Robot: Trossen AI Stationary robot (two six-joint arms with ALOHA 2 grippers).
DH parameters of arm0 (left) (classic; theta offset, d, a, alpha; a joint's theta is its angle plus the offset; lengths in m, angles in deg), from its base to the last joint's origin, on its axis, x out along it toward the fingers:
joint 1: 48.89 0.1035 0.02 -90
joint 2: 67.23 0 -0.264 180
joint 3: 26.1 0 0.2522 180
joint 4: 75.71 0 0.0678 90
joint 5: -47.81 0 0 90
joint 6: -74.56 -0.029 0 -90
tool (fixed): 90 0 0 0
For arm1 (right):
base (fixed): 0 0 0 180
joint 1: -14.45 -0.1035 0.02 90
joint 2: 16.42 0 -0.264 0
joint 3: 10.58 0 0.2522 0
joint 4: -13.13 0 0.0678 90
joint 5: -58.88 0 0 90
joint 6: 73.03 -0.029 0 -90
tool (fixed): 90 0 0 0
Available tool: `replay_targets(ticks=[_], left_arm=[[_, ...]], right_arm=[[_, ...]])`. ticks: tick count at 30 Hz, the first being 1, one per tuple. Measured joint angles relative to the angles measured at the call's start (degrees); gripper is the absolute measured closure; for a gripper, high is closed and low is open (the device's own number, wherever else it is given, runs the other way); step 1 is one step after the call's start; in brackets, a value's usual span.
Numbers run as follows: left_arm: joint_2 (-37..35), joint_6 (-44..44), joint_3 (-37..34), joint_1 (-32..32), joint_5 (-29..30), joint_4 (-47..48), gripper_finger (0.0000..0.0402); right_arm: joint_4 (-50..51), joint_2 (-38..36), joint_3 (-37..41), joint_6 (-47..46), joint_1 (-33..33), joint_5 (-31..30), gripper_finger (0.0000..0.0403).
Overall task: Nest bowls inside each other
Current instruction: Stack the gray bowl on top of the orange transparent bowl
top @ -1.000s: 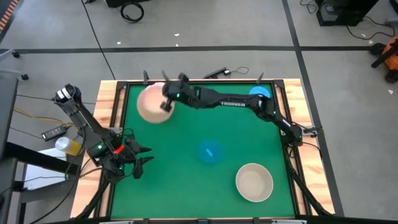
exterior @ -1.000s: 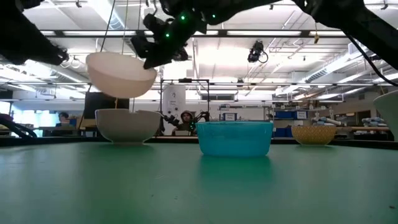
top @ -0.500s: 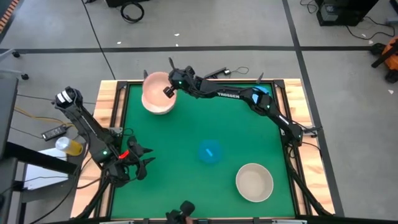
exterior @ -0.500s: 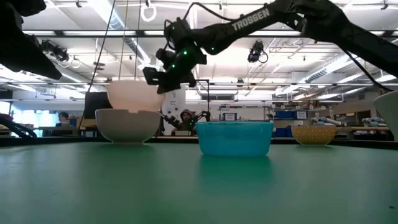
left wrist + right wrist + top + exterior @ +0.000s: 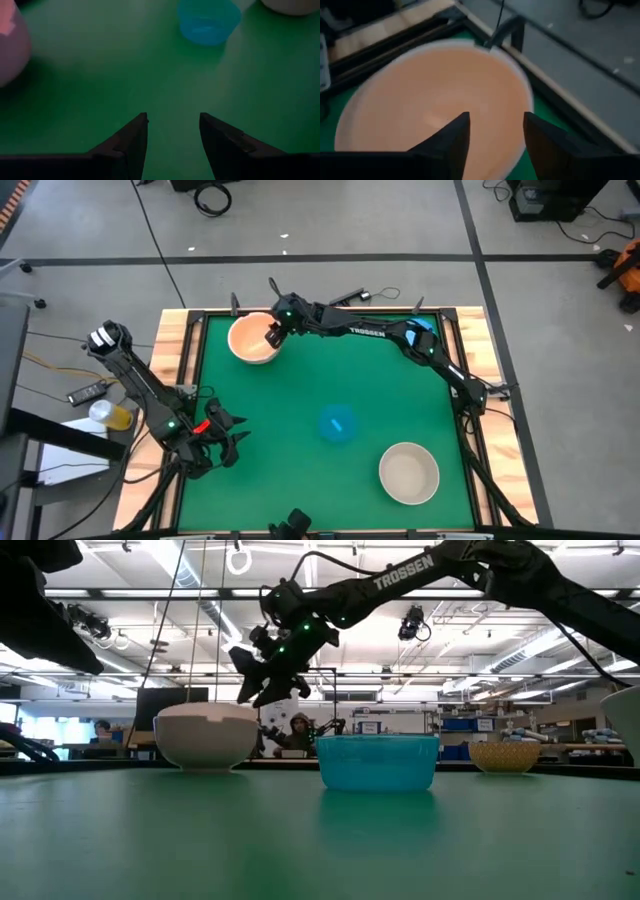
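Note:
A tan bowl (image 5: 250, 338) (image 5: 435, 105) sits nested in a white bowl (image 5: 207, 738) at the table's far left. My right gripper (image 5: 272, 335) (image 5: 494, 132) hovers open just above the tan bowl's right rim, touching nothing. A blue bowl (image 5: 338, 423) (image 5: 378, 762) stands at the table's centre. Another tan bowl (image 5: 408, 472) stands near the front right. A second blue bowl (image 5: 418, 327) shows at the far right, partly under the right arm. My left gripper (image 5: 225, 448) (image 5: 172, 132) waits open at the near left above bare mat.
A raised black frame (image 5: 188, 350) runs round the green mat. The right arm (image 5: 380, 335) stretches along the far edge. Open mat lies between the centre blue bowl and the nested pair, and in front of my left gripper.
My right gripper has carried the tan bowl toward the table's far left corner and down, rolling as it went. The bowl, first held tilted in the air, has settled into the white bowl. The gripper has let go and stands just above the rim.

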Motion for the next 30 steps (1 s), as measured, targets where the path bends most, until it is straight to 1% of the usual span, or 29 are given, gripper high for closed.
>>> replay_targets(ticks=[3, 8, 10, 16, 20, 23, 25, 30], left_arm=[[0.00, -0.11, 0.00, 0.00, -0.04, 0.02, 0.0221], [0.00, 0.06, 0.00, 0.00, -0.09, -0.04, 0.0221], [0.00, 0.14, 0.00, 0.00, -0.08, -0.02, 0.0221], [0.04, 0.57, 0.00, 0.00, 2.00, -0.03, 0.0221], [0.04, 0.61, 0.00, 0.00, 3.37, -0.66, 0.0221], [0.10, 0.61, 0.00, 0.00, 3.93, -1.30, 0.0221], [0.24, 0.61, 0.00, -0.13, 4.00, -1.58, 0.0221], [0.76, 0.57, 0.00, -0.15, 3.73, -1.97, 0.0221]], right_arm=[[3.72, -0.33, 0.00, 1.13, -0.09, -0.29, 0.0201], [9.48, -3.35, 0.00, 7.24, -1.70, -11.60, 0.0202], [12.86, -5.22, 0.00, 9.37, -2.87, -14.55, 0.0202], [23.35, -10.22, -0.02, 13.70, -8.27, -15.13, 0.0203], [30.82, -12.57, 0.61, 13.69, -11.84, -19.52, 0.0203], [31.55, -15.75, 5.66, 11.99, -14.29, -19.64, 0.0203], [30.33, -18.64, 10.95, 10.04, -15.88, -19.51, 0.0203], [20.40, -28.46, 29.56, 4.14, -19.73, -18.80, 0.0203]])
